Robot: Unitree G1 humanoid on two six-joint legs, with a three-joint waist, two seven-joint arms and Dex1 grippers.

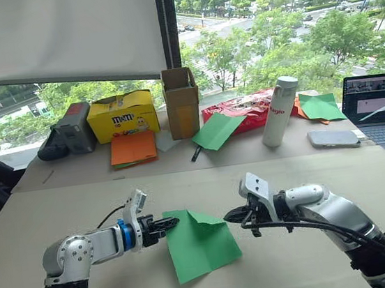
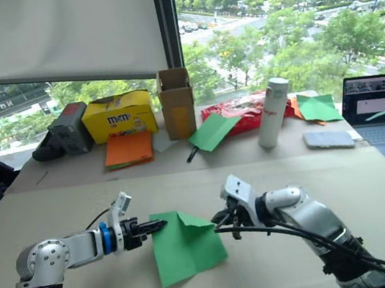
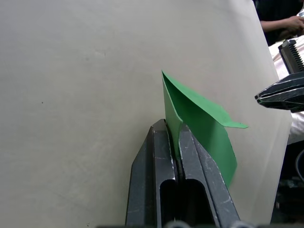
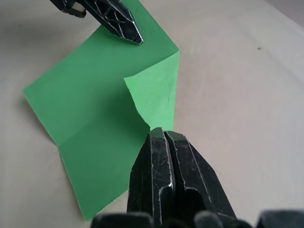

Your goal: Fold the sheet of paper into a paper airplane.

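Only one gripper pinches the green sheet of paper [image 1: 201, 245]: the left gripper [image 1: 169, 224] clamps its left edge, the right gripper [image 1: 231, 216] is closed on nothing near a folded-over corner. The thin sheet lies on a smooth beige table [image 1: 287, 174]. Behind the table, a wide window [image 1: 269, 22] shows trees.

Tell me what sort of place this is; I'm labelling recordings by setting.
Probably an upper-floor office: an open dark laptop, a yellow candy box, and a large window overlooking treetops and a road.
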